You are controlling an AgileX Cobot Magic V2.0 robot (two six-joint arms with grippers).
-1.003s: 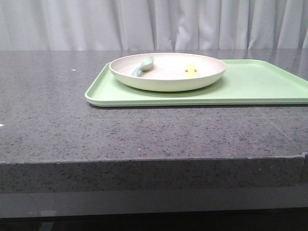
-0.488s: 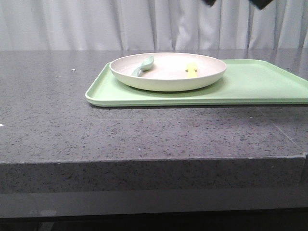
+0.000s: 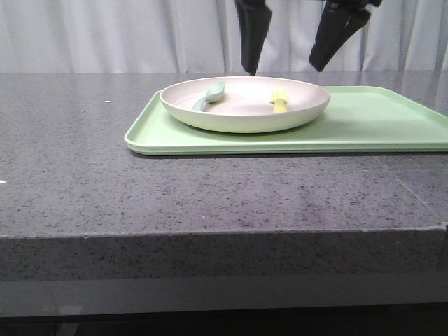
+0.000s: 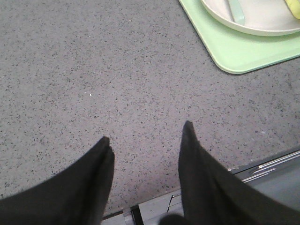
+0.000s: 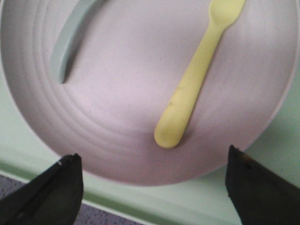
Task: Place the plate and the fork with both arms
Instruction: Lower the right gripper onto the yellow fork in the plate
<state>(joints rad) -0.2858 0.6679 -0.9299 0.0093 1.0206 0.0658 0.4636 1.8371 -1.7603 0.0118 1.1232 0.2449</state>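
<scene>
The right gripper [image 3: 283, 68] hangs above the plate [image 3: 245, 103] with its two dark fingers spread wide and nothing between them, clear of the dish. Directly below the gap between those fingers lies the fork [image 5: 197, 77], flat on the plate's floor, its rounded handle end toward the gripper and its tines pointing away. Beside the fork, off toward one finger, the pale grey-green spoon [image 5: 70, 40] also rests in the plate, apart from the fork. The plate sits on the pale green tray [image 3: 378, 119], near the tray's left end in the front view, and the tray lies on the speckled grey table [image 3: 140, 189].

The left gripper [image 4: 146, 131] is released as well, its fingers parted over bare table near the table's front edge. The tray corner [image 4: 234, 65] and the plate's rim [image 4: 243, 29] lie well ahead of it and off to one side.
</scene>
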